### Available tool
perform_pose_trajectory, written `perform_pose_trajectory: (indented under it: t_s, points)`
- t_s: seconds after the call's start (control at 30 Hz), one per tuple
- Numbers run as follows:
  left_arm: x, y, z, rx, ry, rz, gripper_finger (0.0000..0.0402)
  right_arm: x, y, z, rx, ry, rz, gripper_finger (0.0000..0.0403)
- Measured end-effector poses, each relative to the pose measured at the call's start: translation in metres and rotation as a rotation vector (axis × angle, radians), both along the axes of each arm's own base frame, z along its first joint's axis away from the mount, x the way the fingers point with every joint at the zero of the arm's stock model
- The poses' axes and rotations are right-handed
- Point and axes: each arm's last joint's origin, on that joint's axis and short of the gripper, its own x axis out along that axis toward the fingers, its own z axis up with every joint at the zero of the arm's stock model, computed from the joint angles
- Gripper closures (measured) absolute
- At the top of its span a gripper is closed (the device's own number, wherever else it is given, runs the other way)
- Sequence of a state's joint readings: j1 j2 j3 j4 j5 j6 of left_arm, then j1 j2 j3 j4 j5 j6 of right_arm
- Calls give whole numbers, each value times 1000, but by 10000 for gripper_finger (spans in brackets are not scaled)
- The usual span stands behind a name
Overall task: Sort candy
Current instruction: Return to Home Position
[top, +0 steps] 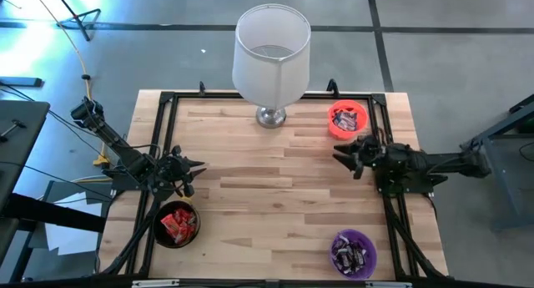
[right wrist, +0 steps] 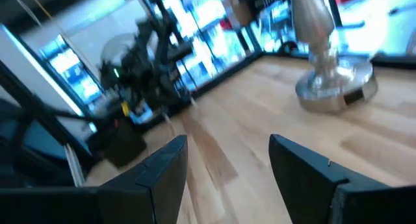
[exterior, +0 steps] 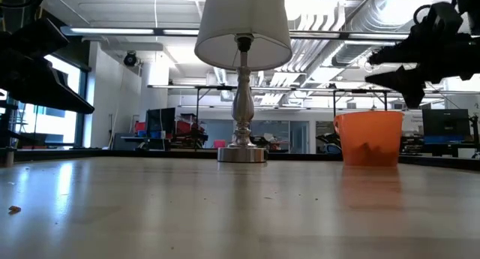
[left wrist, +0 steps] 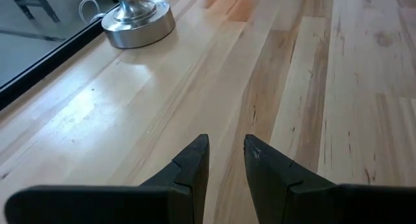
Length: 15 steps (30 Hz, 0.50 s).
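Wrapped candy lies sorted in three small bowls: orange-red pieces in a black bowl (top: 177,224) near the table's left near corner, mixed wrappers in an orange bowl (top: 348,119) at the far right, dark and silvery ones in a purple bowl (top: 354,253) at the near right. My left gripper (top: 198,167) hovers at the left side, just beyond the black bowl, its fingers (left wrist: 227,152) slightly apart and empty. My right gripper (top: 340,157) hangs above the table near the orange bowl (exterior: 367,137), open and empty (right wrist: 227,152).
A table lamp with a white shade (top: 271,54) stands on its silver base (left wrist: 138,19) at the middle of the far edge. A black frame (top: 250,96) runs around the wooden table top. The middle of the table (top: 267,196) is bare wood.
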<state>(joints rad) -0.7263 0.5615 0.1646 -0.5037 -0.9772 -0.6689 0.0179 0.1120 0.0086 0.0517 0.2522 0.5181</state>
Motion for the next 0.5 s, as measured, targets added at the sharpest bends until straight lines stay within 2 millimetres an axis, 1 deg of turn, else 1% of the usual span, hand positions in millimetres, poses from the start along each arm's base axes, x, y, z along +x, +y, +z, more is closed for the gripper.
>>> perform_pose_trajectory:
  t_s: [0.23,0.5]
  points:
    - [0,0,0,0,-1,0,316,-7,-2,10,0,-121,-17,192]
    - [2,-2,2,-29,-29,2,316,-7,-2,9,-1,-107,-16,192]
